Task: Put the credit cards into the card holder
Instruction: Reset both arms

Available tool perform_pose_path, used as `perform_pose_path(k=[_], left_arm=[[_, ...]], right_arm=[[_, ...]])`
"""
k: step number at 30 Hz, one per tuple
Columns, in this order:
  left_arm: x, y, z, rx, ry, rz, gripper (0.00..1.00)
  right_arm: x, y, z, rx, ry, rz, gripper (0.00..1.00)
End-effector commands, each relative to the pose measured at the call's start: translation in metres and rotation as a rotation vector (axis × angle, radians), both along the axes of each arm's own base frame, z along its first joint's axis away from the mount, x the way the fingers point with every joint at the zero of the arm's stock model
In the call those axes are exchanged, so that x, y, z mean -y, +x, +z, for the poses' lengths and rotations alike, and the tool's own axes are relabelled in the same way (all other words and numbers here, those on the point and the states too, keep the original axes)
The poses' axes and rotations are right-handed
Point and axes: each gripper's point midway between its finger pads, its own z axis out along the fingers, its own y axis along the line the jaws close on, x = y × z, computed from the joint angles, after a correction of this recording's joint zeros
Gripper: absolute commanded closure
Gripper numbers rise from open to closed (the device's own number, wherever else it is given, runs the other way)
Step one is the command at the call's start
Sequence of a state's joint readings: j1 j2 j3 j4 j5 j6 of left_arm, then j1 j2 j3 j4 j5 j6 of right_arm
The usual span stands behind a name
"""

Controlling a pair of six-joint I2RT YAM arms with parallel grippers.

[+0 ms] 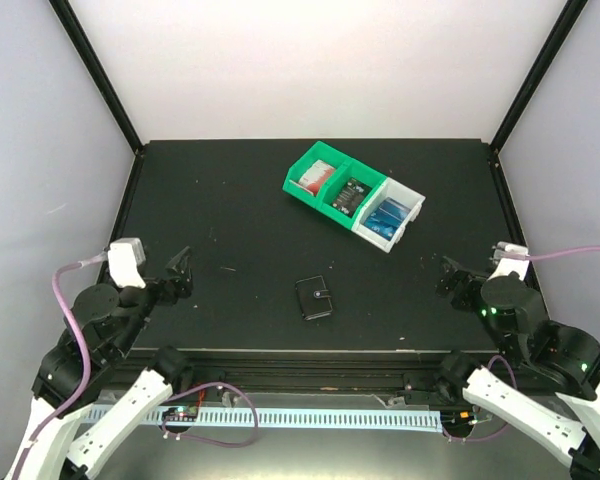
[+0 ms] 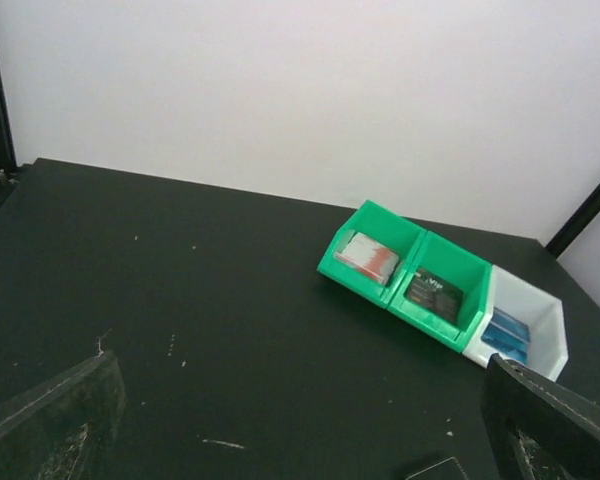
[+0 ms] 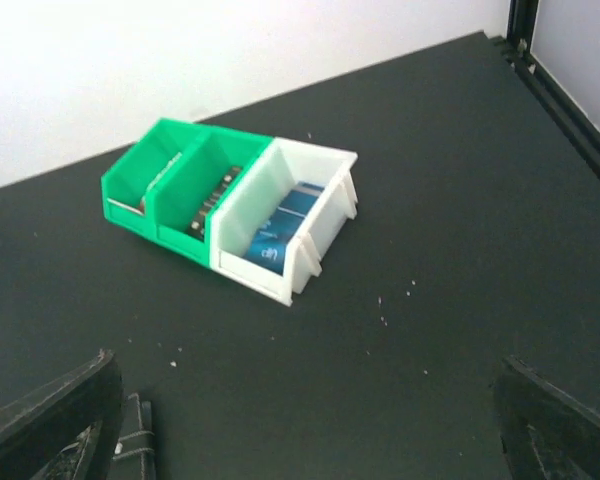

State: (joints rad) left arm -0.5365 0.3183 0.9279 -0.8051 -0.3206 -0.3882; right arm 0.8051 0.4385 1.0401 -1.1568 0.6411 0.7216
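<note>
Dead centre: small black folding card holder (image 1: pixel 314 297). Thin plastic credit cards (image 1: pixel 352 197) sit in green-and-white bins (image 1: pixel 298 181) at its 1 o'clock, nearer the right gripper (image 1: pixel 447 277); that and the left gripper (image 1: pixel 182 273) gape wide, empty.

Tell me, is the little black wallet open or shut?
Shut, it seems: the card holder lies folded flat on the table, its snap tab across one edge, and no pockets show.
</note>
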Motion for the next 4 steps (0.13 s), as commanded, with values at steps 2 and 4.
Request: perform_pose_path(k=[2, 4], left_arm=[[-0.013, -0.007, -0.0057, -0.024, 0.054, 0.041, 0.01], [-0.0132, -0.0075, -0.0081, -0.032, 0.06, 0.04, 0.01]], right_arm=[[-0.0061, 0.0009, -0.0206, -0.076, -0.017, 0.002, 0.0], [-0.0083, 0.0023, -0.0244, -0.093, -0.022, 0.001, 0.0]])
